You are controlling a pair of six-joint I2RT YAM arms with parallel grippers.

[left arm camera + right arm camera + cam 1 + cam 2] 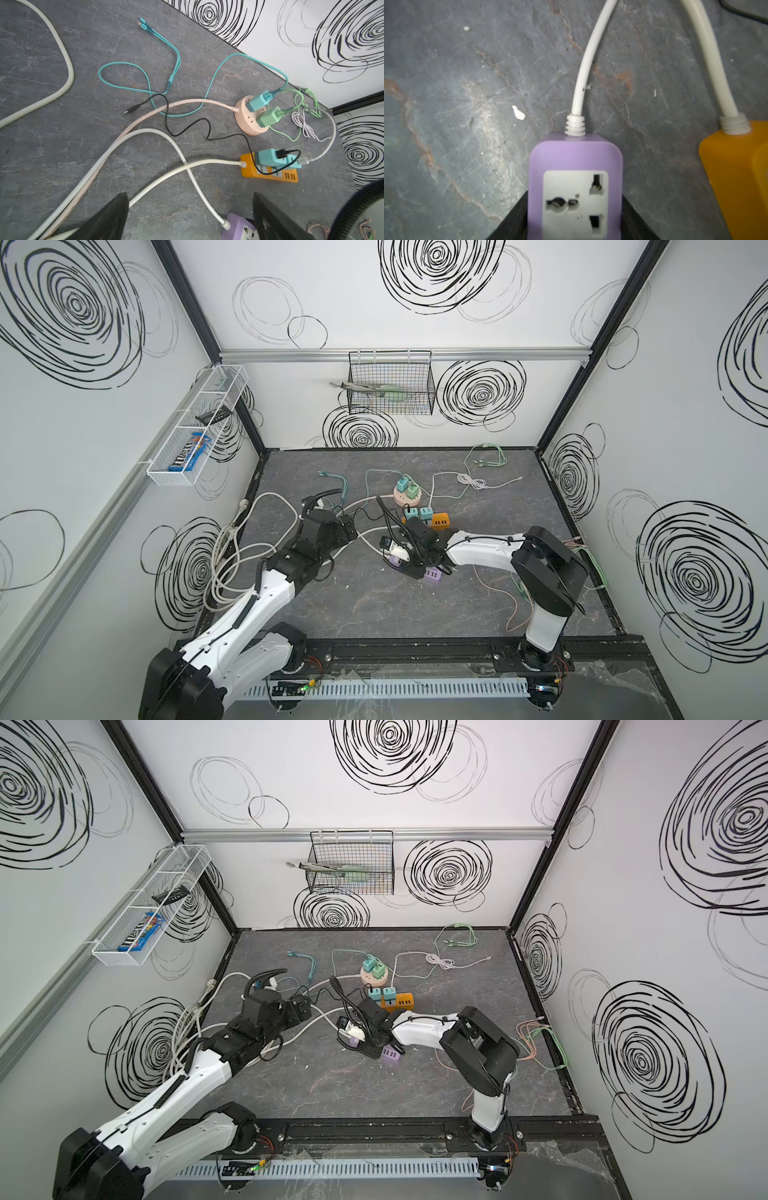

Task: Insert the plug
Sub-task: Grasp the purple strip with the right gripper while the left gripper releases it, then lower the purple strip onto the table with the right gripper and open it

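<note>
The right gripper (575, 197) straddles the lilac rectangular plastic power strip (575, 153), which lies near the centre of the grey marbled counter (62, 155). Its black fingers (517, 224) are pressed against both long sides of the strip, and the white three-hole socket face (564, 182) is uncovered between them. Farther back and to the left, the left gripper (190, 195) is spread wide and empty, hovering above crossing white cables (188, 167). Beyond it, two teal charger plugs (268, 156) sit in the orange rectangular power strip (249, 173). A single teal charger (257, 101) and a green charger (268, 118) sit in the far round pink power strip (247, 124).
</note>
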